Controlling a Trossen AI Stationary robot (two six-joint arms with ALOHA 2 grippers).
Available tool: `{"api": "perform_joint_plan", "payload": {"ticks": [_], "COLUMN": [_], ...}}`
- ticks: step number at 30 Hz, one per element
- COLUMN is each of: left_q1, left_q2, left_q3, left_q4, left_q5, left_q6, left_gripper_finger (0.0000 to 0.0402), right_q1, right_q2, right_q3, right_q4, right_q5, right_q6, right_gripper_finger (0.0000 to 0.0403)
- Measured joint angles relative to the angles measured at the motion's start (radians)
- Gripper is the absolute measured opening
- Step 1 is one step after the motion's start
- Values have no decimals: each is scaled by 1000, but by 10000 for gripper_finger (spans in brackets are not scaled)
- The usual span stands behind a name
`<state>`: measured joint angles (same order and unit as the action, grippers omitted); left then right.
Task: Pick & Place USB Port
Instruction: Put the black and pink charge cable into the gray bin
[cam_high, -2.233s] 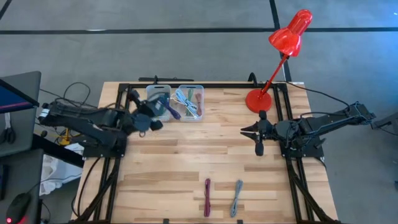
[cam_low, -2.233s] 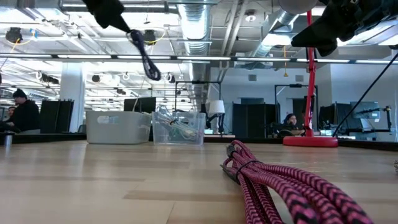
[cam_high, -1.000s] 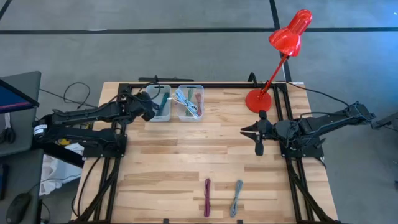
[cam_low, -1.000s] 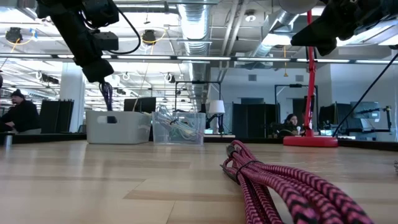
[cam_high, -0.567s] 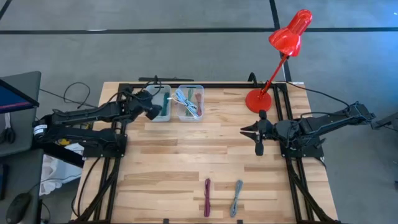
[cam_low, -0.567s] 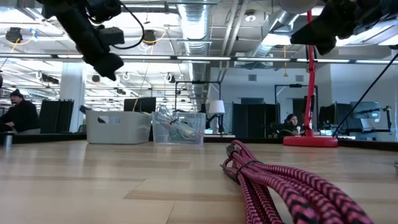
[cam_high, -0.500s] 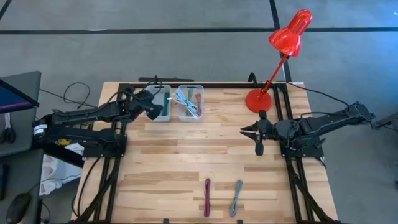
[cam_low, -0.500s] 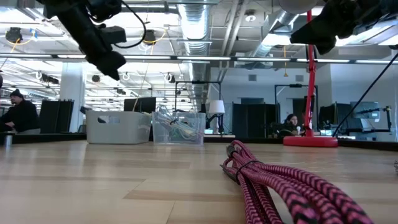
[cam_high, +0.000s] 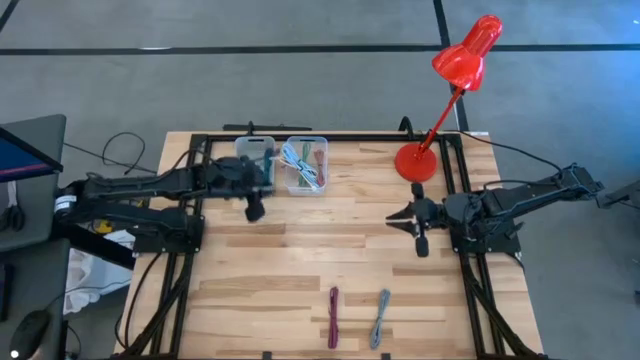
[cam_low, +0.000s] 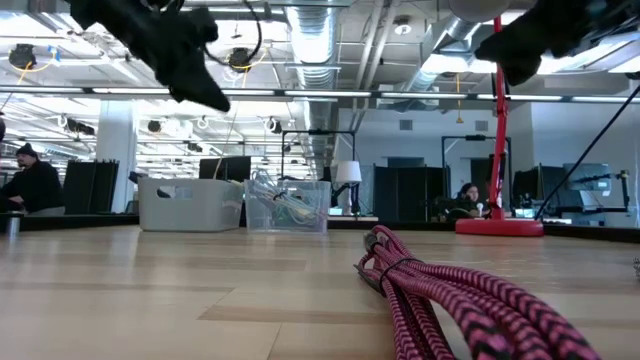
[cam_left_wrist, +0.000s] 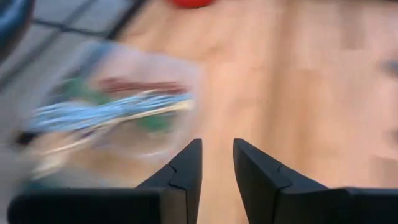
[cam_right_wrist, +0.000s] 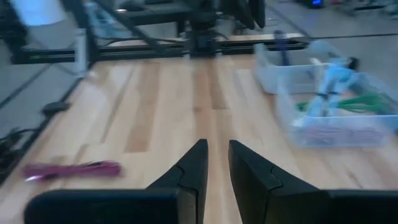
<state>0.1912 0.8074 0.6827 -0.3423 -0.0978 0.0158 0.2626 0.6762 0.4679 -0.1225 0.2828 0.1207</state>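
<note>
- Since the earlier frames the left gripper (cam_high: 254, 208) has swung away from over the left bin (cam_high: 254, 160) and now hangs above bare wood just in front of it; the dark cable it carried before is no longer in its fingers — the jaws stand apart with a narrow gap and hold nothing, as the left wrist view shows.
- Left bin: an opaque light-grey plastic tub with rounded corners at the table's (cam_high: 300, 260) far edge, with dark cable ends showing inside (their direction cannot be told).
- Just beside it, with a small gap between them, the right bin (cam_high: 305, 165) of clear plastic holds a tangle of pale blue, green and red cables.
- Near the front edge lie two bundled braided cables, well apart from both arms: the pink cable (cam_high: 333, 318) and, to its right, the grey cable (cam_high: 381, 317), both with their long axes running front to back, roughly parallel.
- Right gripper (cam_high: 421, 240) hovers over the table's right half — its jaws nearly together, holding nothing.
- Glossy red desk lamp (cam_high: 465, 55) stands on its round base at the far right corner.
</note>
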Motion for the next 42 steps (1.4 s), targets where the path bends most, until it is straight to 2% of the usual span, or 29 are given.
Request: {"api": "perform_joint_plan", "payload": {"ticks": [2, 5, 11, 16, 23, 29, 36, 42], "left_q1": [-63, -174, -394, -494, -533, -532, -532, -532], "left_q2": [0, 2, 66, 130, 138, 90, -13, -78], "left_q3": [0, 0, 0, 0, 0, 0, 0, 0], "left_q4": [18, 49, 186, 254, 257, 253, 167, 126], "left_q5": [49, 52, -29, -89, -117, -242, -423, -452], "left_q6": [-31, -62, -77, -74, -73, -15, 10, 4], "left_gripper_finger": [84, 73, 54, 46, 44, 44, 44, 44], "right_q1": [0, 0, 1, 32, 103, 166, 203, 203], "right_q2": [0, 0, 56, 214, 467, 643, 820, 965], "right_q3": [0, 0, 0, 0, 4, 98, 224, 336], "right_q4": [0, 0, 38, 172, 367, 366, 353, 241], "right_q5": [-21, -24, -55, -79, -105, -104, -102, -102], "right_q6": [0, 0, 4, 11, 30, 22, -95, -127], "right_gripper_finger": [58, 58, 58, 58, 58, 58, 63, 105]}}
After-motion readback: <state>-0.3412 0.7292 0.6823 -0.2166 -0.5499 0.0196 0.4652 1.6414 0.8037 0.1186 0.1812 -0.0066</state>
